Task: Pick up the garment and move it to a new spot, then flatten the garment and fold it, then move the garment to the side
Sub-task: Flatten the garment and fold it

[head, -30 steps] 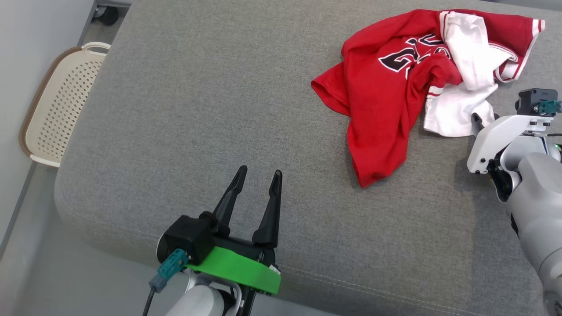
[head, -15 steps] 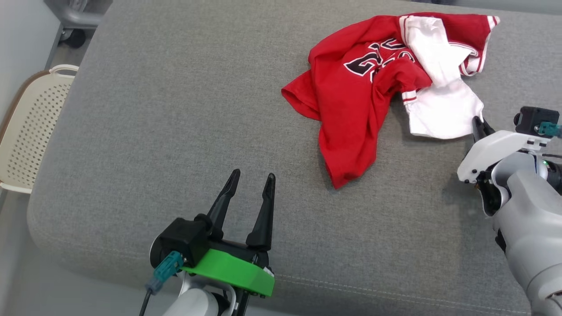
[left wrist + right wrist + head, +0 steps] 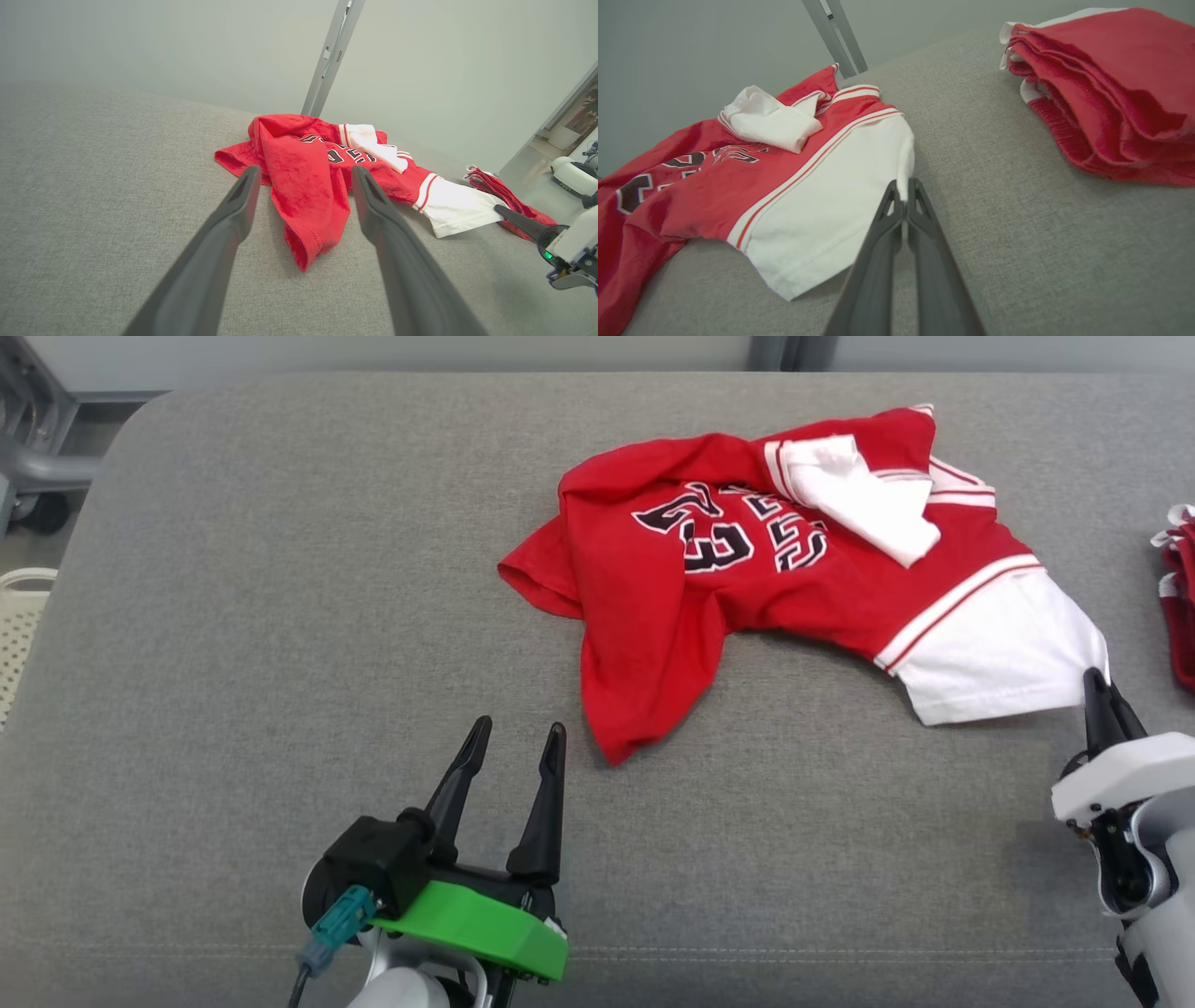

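red jersey garment (image 3: 747, 579) with white sleeves and dark lettering, lying rumpled and partly spread on the grey cushion (image 3: 280, 616), right of centre and toward the far edge. right gripper (image 3: 903, 187): fingers pressed together on the edge of the nearest white sleeve, cloth pinched between the tips. left gripper (image 3: 520, 726): fingers apart, holding nothing, near the garment's red lower corner and not touching it. folded red stack (image 3: 1111, 84): on the cushion further right, apart from the garment.
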`<state>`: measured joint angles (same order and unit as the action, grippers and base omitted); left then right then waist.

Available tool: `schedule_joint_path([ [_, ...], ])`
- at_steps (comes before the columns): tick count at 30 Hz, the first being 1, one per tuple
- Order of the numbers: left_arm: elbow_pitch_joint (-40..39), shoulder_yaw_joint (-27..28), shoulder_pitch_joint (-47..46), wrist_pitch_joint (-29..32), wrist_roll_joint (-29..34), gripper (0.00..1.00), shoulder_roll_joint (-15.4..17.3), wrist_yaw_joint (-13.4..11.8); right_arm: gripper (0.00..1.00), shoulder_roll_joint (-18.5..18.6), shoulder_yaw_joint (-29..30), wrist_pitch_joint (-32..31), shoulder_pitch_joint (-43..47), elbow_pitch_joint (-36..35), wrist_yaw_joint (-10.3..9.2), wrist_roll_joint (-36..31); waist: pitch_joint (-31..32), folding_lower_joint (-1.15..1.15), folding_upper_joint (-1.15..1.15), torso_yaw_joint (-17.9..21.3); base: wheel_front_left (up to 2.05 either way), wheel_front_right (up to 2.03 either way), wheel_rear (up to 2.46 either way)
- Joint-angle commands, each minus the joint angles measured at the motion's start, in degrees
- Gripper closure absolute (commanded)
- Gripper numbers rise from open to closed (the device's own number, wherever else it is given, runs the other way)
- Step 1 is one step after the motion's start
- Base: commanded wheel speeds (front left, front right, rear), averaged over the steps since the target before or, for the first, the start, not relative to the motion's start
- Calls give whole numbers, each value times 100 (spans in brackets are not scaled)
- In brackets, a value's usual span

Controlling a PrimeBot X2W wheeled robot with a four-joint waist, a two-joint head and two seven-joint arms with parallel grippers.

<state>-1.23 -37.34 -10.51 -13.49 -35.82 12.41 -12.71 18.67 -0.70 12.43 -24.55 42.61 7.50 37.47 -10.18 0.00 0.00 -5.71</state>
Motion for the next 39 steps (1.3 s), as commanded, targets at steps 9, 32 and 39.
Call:
schedule_joint_path([
  [9, 31, 68, 58, -3, -87, 0, 68, -33, 100, -376, 620, -693, 1068, -1056, -3, -163, 160, 0, 0, 425, 0, 0, 0],
  [32, 2233, 489, -1361, 809, -1098, 0, -327, 634, 0, -1045, 1045, -1013, 1732, -3617, -2, -839, 126, 0, 0, 1149, 0, 0, 0],
  [39, 3359, 586, -2011, 1288, -1334, 0, -458, 640, 0, -1124, 858, -1134, 1723, -4024, -2, -843, -84, 0, 0, 1339, 0, 0, 0],
])
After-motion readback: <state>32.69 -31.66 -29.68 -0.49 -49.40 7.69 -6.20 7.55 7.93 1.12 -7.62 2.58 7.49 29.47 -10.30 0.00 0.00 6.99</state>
